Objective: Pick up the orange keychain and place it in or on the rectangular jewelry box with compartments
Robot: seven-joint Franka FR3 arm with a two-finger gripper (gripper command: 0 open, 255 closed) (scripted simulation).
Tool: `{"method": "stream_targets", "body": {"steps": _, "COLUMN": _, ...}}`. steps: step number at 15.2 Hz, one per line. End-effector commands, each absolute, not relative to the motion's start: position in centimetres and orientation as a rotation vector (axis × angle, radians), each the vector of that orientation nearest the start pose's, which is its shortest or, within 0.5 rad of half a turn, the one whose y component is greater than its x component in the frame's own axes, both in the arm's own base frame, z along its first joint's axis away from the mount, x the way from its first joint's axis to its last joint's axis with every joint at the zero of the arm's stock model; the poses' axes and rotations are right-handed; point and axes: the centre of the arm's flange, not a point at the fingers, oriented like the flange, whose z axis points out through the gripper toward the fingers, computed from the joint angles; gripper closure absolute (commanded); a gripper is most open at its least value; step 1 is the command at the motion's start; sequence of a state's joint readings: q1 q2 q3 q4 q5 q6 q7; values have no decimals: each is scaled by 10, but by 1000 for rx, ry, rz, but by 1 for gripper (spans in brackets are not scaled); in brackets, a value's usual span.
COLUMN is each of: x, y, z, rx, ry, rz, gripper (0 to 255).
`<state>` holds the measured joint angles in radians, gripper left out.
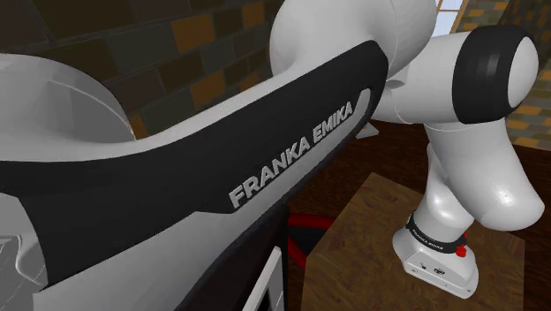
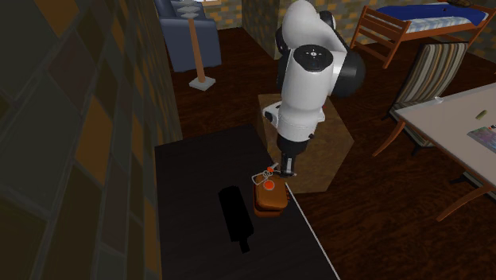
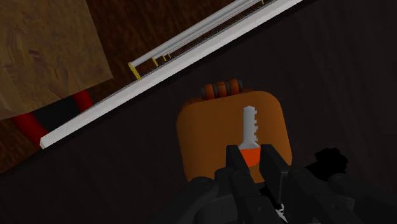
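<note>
My black gripper is shut on the orange keychain, clasping its orange head, and the silver key blade sticks out ahead of the fingers. Directly under it sits the orange-brown rectangular box, its lid closed, so no compartments show. In the second exterior view the gripper hangs just above the box near the dark table's right edge, and the keychain is over the box's top. Whether the key touches the lid I cannot tell.
A black bottle-shaped object lies on the dark table just left of the box. The table's pale edge rail runs close to the right of the box. My wooden stand sits beyond it. A tiled wall borders the table's left.
</note>
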<state>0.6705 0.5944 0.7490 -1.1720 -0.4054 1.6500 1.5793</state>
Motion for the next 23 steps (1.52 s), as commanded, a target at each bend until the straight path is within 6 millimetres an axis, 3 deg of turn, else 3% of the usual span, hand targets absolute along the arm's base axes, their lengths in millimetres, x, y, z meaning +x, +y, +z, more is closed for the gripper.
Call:
{"method": "stream_targets", "body": {"steps": 1, "x": 276, "y": 649, "z": 504, "rx": -3100, "ry": 358, "rz": -25, "gripper": 255}}
{"method": "stream_targets", "body": {"steps": 14, "x": 276, "y": 649, "z": 437, "rx": -3100, "ry": 358, "rz": -25, "gripper": 255}}
{"method": "stream_targets", "body": {"steps": 21, "x": 276, "y": 649, "z": 437, "rx": -3100, "ry": 358, "rz": -25, "gripper": 255}}
{"method": "stream_targets", "body": {"steps": 22, "x": 276, "y": 649, "z": 437, "rx": -3100, "ry": 358, "rz": -25, "gripper": 0}}
{"method": "stream_targets", "body": {"steps": 23, "x": 276, "y": 649, "z": 437, "rx": -3100, "ry": 358, "rz": -25, "gripper": 0}}
